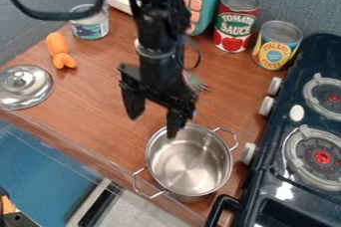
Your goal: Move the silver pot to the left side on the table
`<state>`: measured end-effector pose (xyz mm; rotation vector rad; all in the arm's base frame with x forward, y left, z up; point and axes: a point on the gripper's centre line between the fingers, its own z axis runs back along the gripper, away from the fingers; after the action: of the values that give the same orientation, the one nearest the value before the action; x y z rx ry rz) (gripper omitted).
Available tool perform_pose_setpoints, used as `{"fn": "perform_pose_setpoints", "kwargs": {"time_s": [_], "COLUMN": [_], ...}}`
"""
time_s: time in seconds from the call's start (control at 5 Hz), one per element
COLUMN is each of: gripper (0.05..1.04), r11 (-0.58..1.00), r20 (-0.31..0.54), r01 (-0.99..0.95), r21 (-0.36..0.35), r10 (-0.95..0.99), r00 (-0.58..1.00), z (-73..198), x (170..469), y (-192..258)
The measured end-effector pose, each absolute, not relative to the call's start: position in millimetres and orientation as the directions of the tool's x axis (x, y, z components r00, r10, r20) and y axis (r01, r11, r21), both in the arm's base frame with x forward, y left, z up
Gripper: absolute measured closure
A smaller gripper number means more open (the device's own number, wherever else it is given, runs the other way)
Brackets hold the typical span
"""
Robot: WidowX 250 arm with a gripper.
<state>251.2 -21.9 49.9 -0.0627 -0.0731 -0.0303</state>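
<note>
Pot [190, 161] near stove [266, 188], printed labels [233, 31] on cans [240, 1]

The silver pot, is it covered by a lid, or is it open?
Open. The inner bottom of the silver pot can be seen from above, and the metal lid lies apart from it.

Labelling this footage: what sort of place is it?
Likely a toy kitchen set up on a table: a stove with burners, a silver pot and food cans beside it.
</note>
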Motion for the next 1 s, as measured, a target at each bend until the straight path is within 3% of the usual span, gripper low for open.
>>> {"fn": "perform_pose_setpoints", "kwargs": {"time_s": [0.4, 0.6, 1.0], "gripper": [0.083, 0.14, 0.736], "r11": [0.997, 0.999, 0.999], "r20": [0.007, 0.024, 0.048], "r01": [0.072, 0.032, 0.03], "r21": [-0.021, -0.035, -0.041], "r10": [-0.072, -0.031, -0.028], "r00": [0.997, 0.999, 0.998], "z": [25.2, 19.2, 18.6], "x": [249.0, 253.4, 248.6], "y": [-32.5, -32.1, -27.1]}}
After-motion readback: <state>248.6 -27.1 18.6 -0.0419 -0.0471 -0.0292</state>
